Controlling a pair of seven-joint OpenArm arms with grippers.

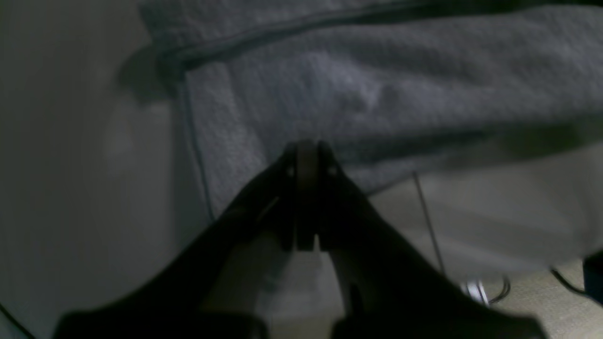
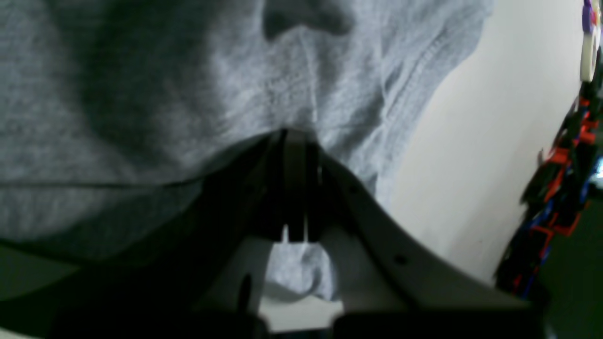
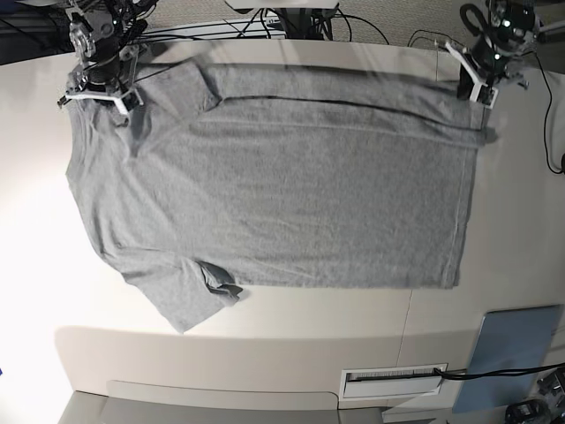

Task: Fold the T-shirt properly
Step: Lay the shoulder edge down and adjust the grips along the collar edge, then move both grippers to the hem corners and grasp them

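- Pale surface (image 3: 521, 221) is seen carrying the T-shirt (image 3: 282, 194), spread flat, plain side up, collar toward the right arm.
- Right claw (image 2: 294, 134) is clamped on the shoulder edge; left claw (image 1: 307, 146) is clamped on the far hem corner.
- First lengthwise fold is judged in hand: the far edge is gripped.
- Next, both corners should be pulled a little farther, then let go.
- No containers are visible.
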